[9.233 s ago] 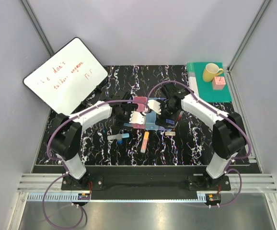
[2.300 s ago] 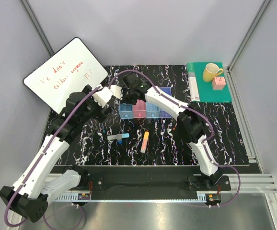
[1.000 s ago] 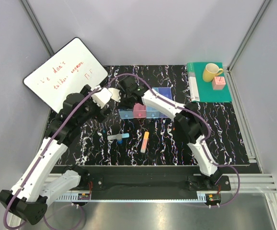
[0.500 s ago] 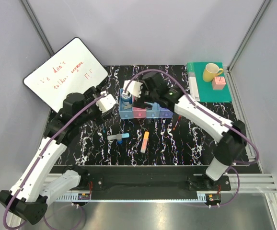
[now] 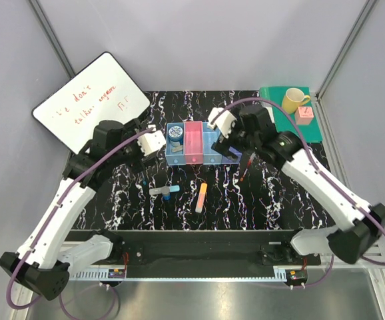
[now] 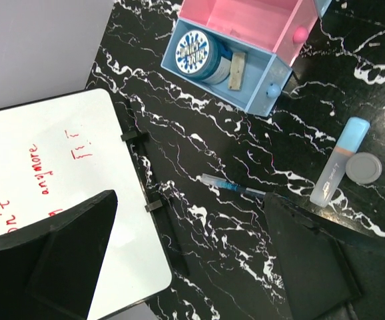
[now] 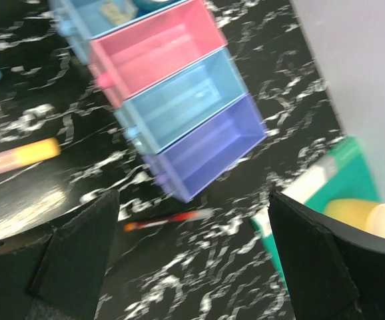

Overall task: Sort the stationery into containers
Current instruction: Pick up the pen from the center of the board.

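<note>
Marbled tabletop (image 5: pixel 246 207) holds four bins (image 5: pixel 194 143) mid-frame; blue bottle (image 5: pixel 175 133), perhaps an eraser (image 6: pixel 236 62) too, fills the leftmost. Both the left gripper (image 5: pixel 153 140) and right gripper (image 5: pixel 222 131) gape, empty.

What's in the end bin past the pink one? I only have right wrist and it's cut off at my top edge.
Observer: That end bin holds the blue round bottle, upright, with a small eraser beside it.
Operator: Anything loose that I can't see?
Observer: A grey marker with a cyan tip and a thin blue pen lie on the table in front of the bins.
Operator: Left end effector?
Observer: The left end effector is open and empty, hanging above the blue pen.
</note>
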Robot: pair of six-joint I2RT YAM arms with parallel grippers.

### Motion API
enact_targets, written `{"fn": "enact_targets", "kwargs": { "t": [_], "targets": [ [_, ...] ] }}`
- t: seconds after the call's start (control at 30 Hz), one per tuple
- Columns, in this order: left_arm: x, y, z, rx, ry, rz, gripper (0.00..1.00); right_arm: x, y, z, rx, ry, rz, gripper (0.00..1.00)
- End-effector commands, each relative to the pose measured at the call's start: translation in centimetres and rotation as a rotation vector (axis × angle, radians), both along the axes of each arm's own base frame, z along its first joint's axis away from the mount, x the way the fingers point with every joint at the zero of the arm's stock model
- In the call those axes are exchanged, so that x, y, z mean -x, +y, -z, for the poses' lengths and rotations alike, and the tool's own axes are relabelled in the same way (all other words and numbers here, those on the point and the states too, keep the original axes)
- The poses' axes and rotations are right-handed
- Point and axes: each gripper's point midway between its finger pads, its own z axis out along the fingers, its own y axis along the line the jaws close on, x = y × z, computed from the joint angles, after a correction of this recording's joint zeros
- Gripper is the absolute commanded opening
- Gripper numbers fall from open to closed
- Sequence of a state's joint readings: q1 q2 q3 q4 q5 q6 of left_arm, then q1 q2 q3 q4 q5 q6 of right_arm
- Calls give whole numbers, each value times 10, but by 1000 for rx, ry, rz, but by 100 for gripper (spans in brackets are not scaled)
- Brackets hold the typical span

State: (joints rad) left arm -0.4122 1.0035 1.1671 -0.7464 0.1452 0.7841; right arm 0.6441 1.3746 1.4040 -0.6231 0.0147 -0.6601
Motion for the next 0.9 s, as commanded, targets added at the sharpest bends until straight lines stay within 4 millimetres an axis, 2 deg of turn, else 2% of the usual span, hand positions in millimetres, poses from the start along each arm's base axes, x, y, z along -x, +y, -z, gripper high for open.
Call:
{"fn": "enact_targets", "kwargs": {
  "t": [0.0, 0.07, 0.1, 0.17, 0.2, 0.3, 0.4, 0.43, 0.5, 0.63, 0.73, 0.87],
  "targets": [
    [0, 8, -11, -56, -43, 7, 99, 57, -10, 24, -96, 186, -29, 100],
    [4, 10, -5, -84, -40, 16, 99, 71, -16, 32, -110, 221, -27, 100],
    [6, 12, -4, -90, -44, 16, 99, 78, -22, 47, -96, 264, -17, 100],
    [9, 14, 5, -107, -26, 19, 99, 86, -27, 57, -81, 283, -31, 100],
    [11, 15, 5, -113, -35, 27, 99, 91, -32, 69, -33, 290, -66, 100],
    [18, 15, 14, -119, -30, 52, 99, 92, -35, 88, 44, 303, -119, 100],
    [26, 10, 23, -98, -6, 78, 99, 85, -28, 92, 63, 325, -136, 100],
    [28, 9, 28, -95, 4, 83, 99, 81, -24, 100, 72, 353, -133, 100],
    [31, 6, 29, -78, 12, 89, 99, 71, -16, 95, 52, 354, -117, 100],
    [37, 2, 28, -55, 14, 110, 99, 57, -2, 104, -13, 442, -1, 100],
    [41, 2, 27, -62, -9, 135, 99, 37, -7, 113, -60, 448, 155, 100],
    [47, 5, 32, -68, -21, 145, 99, 12, -34, 132, -78, 412, 344, 100]
  ]
}}
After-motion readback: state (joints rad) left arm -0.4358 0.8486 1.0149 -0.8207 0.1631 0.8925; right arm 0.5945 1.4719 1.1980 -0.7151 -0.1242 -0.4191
